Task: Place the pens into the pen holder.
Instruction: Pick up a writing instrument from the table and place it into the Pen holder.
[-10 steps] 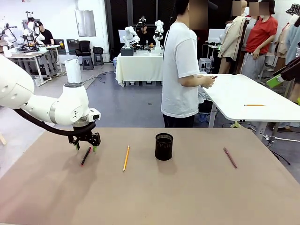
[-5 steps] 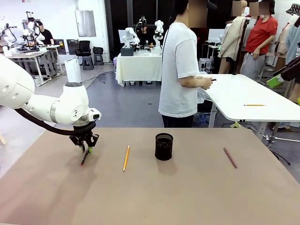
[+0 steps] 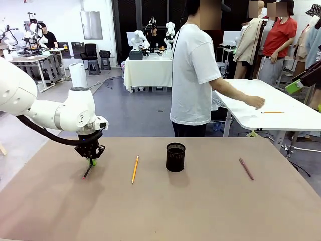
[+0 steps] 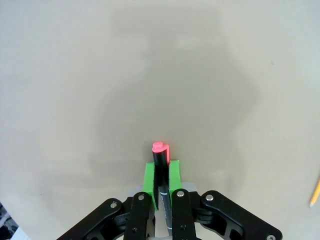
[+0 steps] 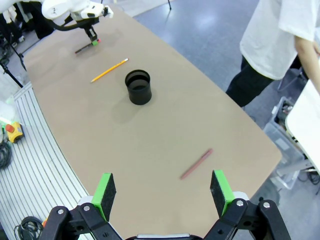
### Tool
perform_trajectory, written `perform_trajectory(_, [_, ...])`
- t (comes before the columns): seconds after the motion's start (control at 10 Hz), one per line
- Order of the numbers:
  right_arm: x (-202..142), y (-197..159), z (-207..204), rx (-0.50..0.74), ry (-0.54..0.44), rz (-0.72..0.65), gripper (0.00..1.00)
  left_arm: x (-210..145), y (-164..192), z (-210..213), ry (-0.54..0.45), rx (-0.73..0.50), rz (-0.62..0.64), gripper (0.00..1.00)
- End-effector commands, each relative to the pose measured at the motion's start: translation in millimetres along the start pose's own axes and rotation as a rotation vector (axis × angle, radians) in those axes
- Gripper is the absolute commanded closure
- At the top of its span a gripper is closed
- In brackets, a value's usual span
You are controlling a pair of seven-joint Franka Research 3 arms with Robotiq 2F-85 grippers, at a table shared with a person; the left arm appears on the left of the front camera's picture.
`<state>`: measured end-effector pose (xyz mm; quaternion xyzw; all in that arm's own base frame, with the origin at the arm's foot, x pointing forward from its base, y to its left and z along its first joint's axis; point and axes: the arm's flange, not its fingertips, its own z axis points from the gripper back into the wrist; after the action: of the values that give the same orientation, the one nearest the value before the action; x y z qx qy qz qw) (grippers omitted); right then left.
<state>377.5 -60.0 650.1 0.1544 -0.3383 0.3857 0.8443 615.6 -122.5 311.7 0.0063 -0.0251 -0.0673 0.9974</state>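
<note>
Clamped between the green pads of the left fingers (image 4: 149, 179): a slim black pen (image 4: 161, 161) with a glossy pink cap jutting just past the tips. Wrist bent straight down over the matte tan worktop (image 3: 160, 211). Off to those fingers' right, a thin yellow pencil (image 3: 135, 169), then a black wire-mesh cylindrical pen holder (image 3: 175, 157). Spread wide and empty, high above: right fingers (image 5: 106, 190), a dark maroon pen (image 5: 196, 164) lying flat beyond and between them.

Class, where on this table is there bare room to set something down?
Bare: the near half, robot-side of pencil, holder and maroon pen; also between holder and maroon pen. Crowded: far left, where the left gripper clamps the black pen.
</note>
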Motion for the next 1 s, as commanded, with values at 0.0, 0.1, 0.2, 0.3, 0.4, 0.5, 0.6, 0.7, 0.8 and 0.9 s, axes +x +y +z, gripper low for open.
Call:
perform_trajectory(0.0, [0.9, 0.4, 0.7, 0.001, -0.004, 0.003, 0.0, -6.8, 2.5, 10.6, 0.065, -0.151, -0.107, 1.0])
perform_trajectory(0.1, [0.9, 0.4, 0.7, 0.001, -0.004, 0.003, 0.0, -14.0, 4.9, 20.9, 0.078, -0.247, -0.174, 1.0])
perform_trajectory(0.2, [0.9, 0.4, 0.7, 0.001, -0.004, 0.003, 0.0, -19.7, 4.9, 33.2, 0.059, -0.319, -0.204, 1.0])
perform_trajectory(0.3, [0.9, 0.4, 0.7, 0.001, -0.004, 0.003, 0.0, -25.8, 2.9, 45.5, 0.049, -0.405, -0.251, 1.0])
perform_trajectory(0.4, [0.9, 0.4, 0.7, 0.001, -0.004, 0.003, 0.0, -30.2, 3.2, 57.6, 0.02, -0.494, -0.308, 1.0])
perform_trajectory(0.5, [0.9, 0.4, 0.7, 0.001, -0.004, 0.003, 0.0, -34.2, 6.0, 74.6, -0.041, -0.614, -0.339, 1.0])
perform_trajectory(0.6, [0.9, 0.4, 0.7, 0.001, -0.004, 0.003, 0.0, -40.6, 8.1, 89.6, -0.127, -0.726, -0.45, 1.0])
perform_trajectory(0.7, [0.9, 0.4, 0.7, 0.001, -0.004, 0.003, 0.0, -44.8, 9.6, 102.3, -0.238, -0.842, -0.53, 1.0])
perform_trajectory(0.8, [0.9, 0.4, 0.7, 0.001, -0.004, 0.003, 0.0, -48.2, 9.1, 110.9, -0.352, -0.906, -0.574, 1.0])
perform_trajectory(0.9, [0.9, 0.4, 0.7, 0.001, -0.004, 0.003, 0.0, -50.5, 7.6, 118.6, -0.603, -0.965, -0.511, 1.0])
